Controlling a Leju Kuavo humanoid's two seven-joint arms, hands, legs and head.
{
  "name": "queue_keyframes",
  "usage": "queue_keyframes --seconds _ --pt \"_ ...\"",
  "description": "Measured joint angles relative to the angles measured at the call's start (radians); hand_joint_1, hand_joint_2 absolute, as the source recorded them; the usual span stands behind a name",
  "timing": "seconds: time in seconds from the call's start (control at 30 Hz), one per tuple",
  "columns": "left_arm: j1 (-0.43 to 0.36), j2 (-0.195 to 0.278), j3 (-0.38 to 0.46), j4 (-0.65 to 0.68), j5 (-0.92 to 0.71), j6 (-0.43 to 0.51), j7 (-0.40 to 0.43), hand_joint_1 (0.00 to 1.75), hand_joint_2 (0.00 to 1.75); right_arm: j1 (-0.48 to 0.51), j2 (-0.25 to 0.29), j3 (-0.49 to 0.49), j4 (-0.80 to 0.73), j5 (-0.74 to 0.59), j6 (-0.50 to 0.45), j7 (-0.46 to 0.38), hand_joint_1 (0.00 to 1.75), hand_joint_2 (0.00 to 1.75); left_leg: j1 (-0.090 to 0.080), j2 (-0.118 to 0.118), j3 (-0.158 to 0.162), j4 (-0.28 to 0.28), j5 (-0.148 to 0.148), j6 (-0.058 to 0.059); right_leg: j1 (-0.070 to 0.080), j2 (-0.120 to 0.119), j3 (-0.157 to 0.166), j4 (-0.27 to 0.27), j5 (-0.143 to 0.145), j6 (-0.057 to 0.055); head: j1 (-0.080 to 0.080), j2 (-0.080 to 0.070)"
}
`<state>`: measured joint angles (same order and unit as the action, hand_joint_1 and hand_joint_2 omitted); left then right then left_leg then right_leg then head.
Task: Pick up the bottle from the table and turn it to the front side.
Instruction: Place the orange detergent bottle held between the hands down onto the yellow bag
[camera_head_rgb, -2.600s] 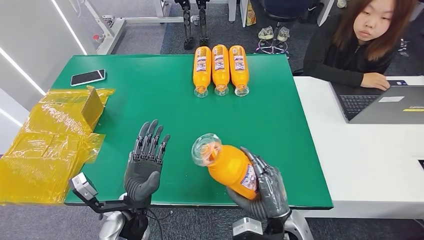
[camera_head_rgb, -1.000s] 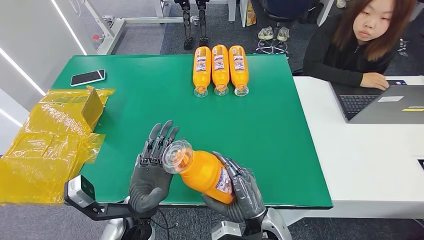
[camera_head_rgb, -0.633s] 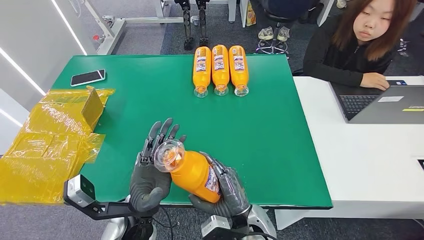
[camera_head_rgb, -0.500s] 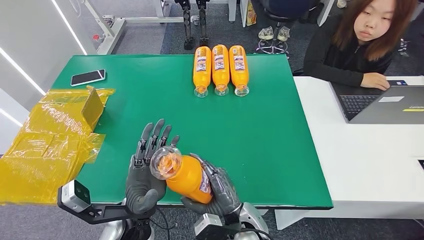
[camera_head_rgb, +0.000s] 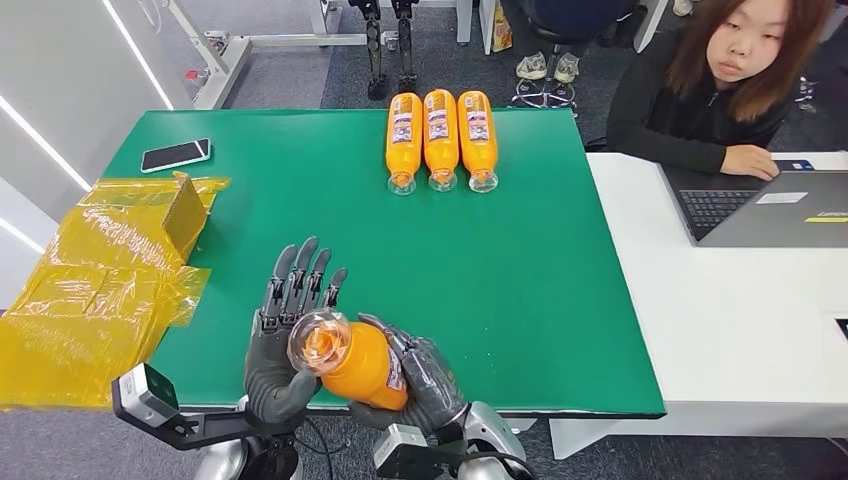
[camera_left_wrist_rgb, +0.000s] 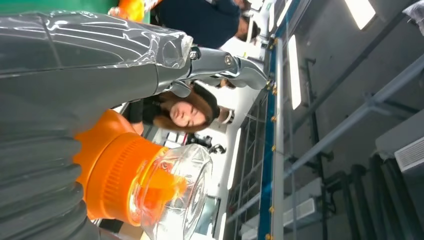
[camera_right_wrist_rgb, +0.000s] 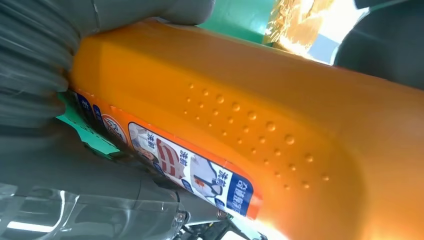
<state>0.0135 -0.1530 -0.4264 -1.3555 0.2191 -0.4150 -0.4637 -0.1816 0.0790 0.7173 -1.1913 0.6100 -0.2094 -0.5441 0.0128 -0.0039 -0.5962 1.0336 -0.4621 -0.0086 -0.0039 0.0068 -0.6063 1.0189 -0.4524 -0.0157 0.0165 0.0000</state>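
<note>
1. Orange bottle (camera_head_rgb: 358, 362) is held up at the near edge of the green table (camera_head_rgb: 560, 300), its clear cap (camera_head_rgb: 318, 342) pointing left
2. The right hand (camera_head_rgb: 425, 378) grips the bottle
3. The left hand (camera_head_rgb: 283, 335) is spread flat, holding nothing, with the cap against its palm
4. 3 more bottles (camera_head_rgb: 440, 138) lie at the far side

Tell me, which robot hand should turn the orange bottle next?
Probably the left hand. Its fingers are spread by the clear cap of the bottle, free to take it, while the right hand grips the body.
</note>
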Motion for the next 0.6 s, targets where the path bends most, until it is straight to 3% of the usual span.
queue_keyframes --seconds 0.47,0.6 --pt "0.001 0.008 0.010 0.019 -0.080 0.074 -0.019 0.00 1.75 0.007 -0.025 0.015 -0.041 0.010 0.005 0.024 1.75 1.75 0.000 0.000 0.000 0.000 0.000 0.000 0.000 0.000 0.000 0.000 0.000 0.000 0.000 0.000" --pt "0.006 0.008 0.022 0.024 -0.095 0.097 -0.018 0.00 1.75 0.015 -0.045 0.018 -0.089 0.067 -0.006 0.068 1.75 1.75 0.000 0.000 0.000 0.000 0.000 0.000 0.000 0.000 0.000 0.000 0.000 0.000 0.000 0.000"
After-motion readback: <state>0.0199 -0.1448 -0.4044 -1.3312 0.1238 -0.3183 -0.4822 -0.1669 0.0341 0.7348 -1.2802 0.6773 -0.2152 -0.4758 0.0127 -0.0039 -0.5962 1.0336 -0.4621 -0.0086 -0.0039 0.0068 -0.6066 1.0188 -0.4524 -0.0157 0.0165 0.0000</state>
